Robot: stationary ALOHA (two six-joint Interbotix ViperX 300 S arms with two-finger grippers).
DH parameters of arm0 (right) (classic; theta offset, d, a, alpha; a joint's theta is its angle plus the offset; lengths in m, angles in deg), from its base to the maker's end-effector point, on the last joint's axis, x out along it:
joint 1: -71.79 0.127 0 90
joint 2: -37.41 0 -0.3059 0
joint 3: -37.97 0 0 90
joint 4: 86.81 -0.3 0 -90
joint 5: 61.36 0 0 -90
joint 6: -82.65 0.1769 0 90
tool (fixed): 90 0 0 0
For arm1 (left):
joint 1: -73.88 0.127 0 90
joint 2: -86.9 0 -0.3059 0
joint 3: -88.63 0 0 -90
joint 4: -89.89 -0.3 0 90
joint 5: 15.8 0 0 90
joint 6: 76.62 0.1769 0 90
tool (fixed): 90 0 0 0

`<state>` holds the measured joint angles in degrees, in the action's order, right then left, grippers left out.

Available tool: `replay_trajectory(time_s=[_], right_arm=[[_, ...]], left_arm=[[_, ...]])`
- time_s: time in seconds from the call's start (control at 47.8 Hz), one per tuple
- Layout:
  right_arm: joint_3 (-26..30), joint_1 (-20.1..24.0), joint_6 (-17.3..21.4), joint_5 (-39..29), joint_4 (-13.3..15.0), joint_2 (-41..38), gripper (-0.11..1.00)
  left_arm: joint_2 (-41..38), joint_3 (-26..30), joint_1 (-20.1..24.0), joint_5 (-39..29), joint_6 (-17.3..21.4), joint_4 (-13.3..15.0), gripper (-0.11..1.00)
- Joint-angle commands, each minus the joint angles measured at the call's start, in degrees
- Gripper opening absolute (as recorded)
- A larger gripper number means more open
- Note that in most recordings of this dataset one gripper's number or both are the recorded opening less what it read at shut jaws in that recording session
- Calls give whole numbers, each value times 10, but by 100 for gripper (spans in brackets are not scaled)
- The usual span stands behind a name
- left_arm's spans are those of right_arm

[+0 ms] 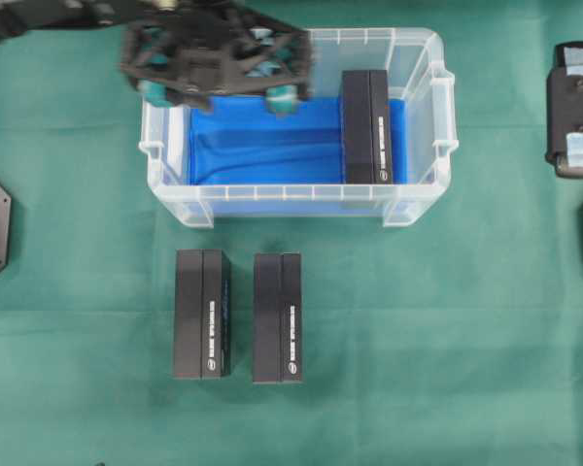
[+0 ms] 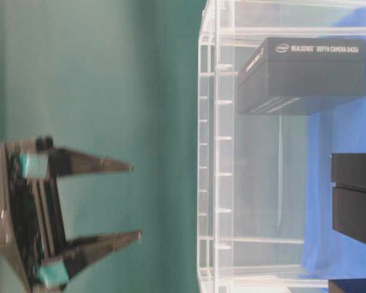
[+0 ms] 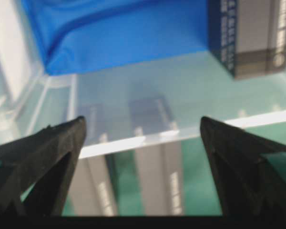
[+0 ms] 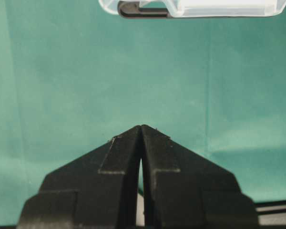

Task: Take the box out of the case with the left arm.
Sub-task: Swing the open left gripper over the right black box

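On a green cloth [image 1: 447, 320], a black box [image 1: 366, 126] is seen standing at the right inside the clear case [image 1: 301, 202]; the left gripper [image 1: 217, 92], jaws apart, is over the far side of the case, while the right gripper [image 4: 141, 128] is pictured closed.

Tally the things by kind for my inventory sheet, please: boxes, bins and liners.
Black boxes: 3, one in the case, two on the green cloth
Clear case: 1
Blue sheet: 1
Total: 5
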<state>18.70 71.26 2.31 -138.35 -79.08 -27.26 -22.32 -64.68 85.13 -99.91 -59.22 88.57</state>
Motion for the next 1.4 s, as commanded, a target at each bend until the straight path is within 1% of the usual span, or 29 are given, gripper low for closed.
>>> replay_trajectory(time_s=[0.0, 0.188, 0.356, 0.523, 0.67, 0.816, 1.068, 1.214, 1.382], right_arm=[[6, 0, 1, 3, 1, 0, 3], [6, 0, 2, 2, 1, 0, 3], [5, 0, 2, 2, 1, 0, 3], [5, 0, 2, 2, 1, 0, 3], [5, 0, 2, 1, 1, 0, 3], [5, 0, 2, 1, 1, 0, 3], [5, 0, 2, 1, 1, 0, 3], [5, 0, 2, 1, 1, 0, 3], [5, 0, 2, 0, 1, 0, 3]], left_arm=[[-22, 62, -6, -2, -1, 0, 94], [-83, 147, -15, -17, -1, 1, 94], [-136, 213, -18, -34, 1, 10, 94], [-185, 265, -19, -34, 9, 10, 94], [-216, 292, -18, -31, 11, 11, 94], [-229, 296, -15, -25, 11, 10, 94], [-237, 289, -11, 8, 10, 5, 94], [-236, 276, -10, 8, 10, 5, 94], [-235, 273, -7, 5, 8, 5, 94]])
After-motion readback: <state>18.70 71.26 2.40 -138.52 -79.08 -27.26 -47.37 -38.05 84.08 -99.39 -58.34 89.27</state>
